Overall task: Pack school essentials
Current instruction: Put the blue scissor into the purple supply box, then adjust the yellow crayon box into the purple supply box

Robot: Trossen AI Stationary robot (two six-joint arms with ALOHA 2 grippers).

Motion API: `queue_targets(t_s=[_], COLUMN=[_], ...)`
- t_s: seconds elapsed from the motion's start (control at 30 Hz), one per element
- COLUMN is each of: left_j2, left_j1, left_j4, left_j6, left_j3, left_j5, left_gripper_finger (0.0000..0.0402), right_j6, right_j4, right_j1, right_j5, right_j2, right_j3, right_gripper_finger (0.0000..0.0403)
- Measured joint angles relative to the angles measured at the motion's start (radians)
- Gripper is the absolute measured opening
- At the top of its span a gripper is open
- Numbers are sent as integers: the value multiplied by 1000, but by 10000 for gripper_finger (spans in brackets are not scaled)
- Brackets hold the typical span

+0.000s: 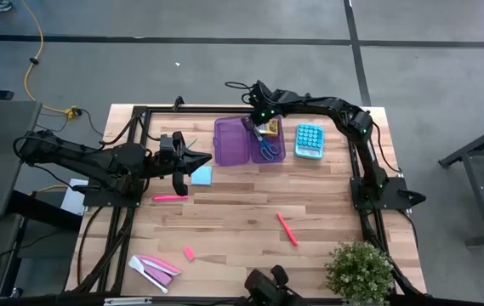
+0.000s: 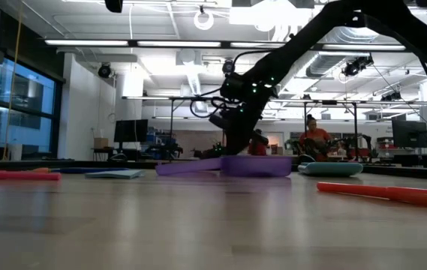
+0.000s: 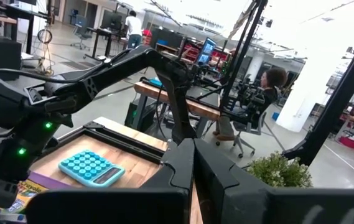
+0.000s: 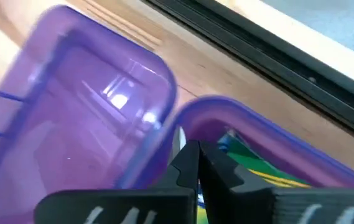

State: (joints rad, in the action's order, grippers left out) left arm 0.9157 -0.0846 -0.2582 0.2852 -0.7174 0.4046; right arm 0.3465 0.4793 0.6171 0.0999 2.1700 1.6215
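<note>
The right pincer [image 1: 253,124] is hanging over the purple box [image 1: 235,142] at the far side of the table [image 1: 250,246], with its fingers pressed shut and nothing between them. The scissors [image 1: 267,148] and the crayon box [image 1: 270,128] are lying inside. The left pincer [image 1: 201,158] is sitting closed and empty beside the notepad [image 1: 201,176]. Two pink markers [image 1: 169,198] [image 1: 287,229] and the eraser [image 1: 189,253] are lying on the table.

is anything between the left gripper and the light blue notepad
Nothing visible does. In the high view the left gripper sits right above the light-blue notepad, fingers closed, with a pink marker close by. The purple case lies farther off.
</note>
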Motion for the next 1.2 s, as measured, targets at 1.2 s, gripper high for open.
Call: queue_targets(t_s=[1.2], left_j2=[0], left_j1=[0], left_j4=[7], left_j6=[-8], left_j3=[0], left_j5=[11], left_gripper_finger=[0], right_j6=[-263], right_j4=[510], right_j1=[-16], right_j5=[-27], right_j2=[-63], right_j3=[0], right_gripper_finger=[0])
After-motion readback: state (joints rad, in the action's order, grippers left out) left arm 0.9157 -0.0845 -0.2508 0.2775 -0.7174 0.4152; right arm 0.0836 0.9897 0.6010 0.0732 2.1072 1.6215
